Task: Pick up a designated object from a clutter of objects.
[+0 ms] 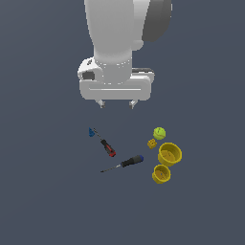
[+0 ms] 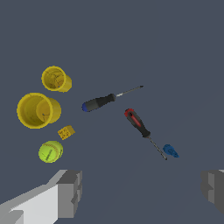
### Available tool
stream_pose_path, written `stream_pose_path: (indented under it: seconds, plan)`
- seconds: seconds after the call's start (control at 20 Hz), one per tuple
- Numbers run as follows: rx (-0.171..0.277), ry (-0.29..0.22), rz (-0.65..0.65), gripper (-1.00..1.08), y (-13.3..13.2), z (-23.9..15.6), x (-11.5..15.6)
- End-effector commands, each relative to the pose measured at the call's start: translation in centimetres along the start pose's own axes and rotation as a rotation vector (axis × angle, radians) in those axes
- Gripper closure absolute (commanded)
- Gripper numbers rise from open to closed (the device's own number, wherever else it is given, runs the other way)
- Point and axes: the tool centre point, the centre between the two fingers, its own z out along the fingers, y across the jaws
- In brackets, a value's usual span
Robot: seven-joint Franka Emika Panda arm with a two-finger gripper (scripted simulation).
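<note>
Hovering high over the surface, the hand (image 1: 116, 103) is empty, fingers wide (approach step). Small cup (image 1: 161, 173) sits lower right of the exterior frame, just beside the large cup (image 1: 170, 153). Next move, by judgement: travel over it and descend without nudging the neighbour.

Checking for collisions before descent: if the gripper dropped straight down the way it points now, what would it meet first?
Probably bare floor. The open gripper hangs above the clutter, nearest the red-handled screwdriver and blue piece; depth is unclear, so contact there is possible.
</note>
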Motion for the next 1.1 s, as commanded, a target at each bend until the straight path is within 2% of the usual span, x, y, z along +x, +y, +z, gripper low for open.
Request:
stream_pose_path:
  seconds: [0.0, 0.4, 0.75, 1.05]
  plan:
    - [0.000, 0.000, 0.000, -0.92, 0.0, 0.0, 0.0]
    - [0.000, -0.003, -0.070, -0.92, -2.6, 0.1, 0.4]
    - [-0.001, -0.003, -0.074, -0.92, -2.9, 0.3, 0.7]
    - [-0.007, -0.002, -0.080, -0.92, -3.8, 1.4, 2.1]
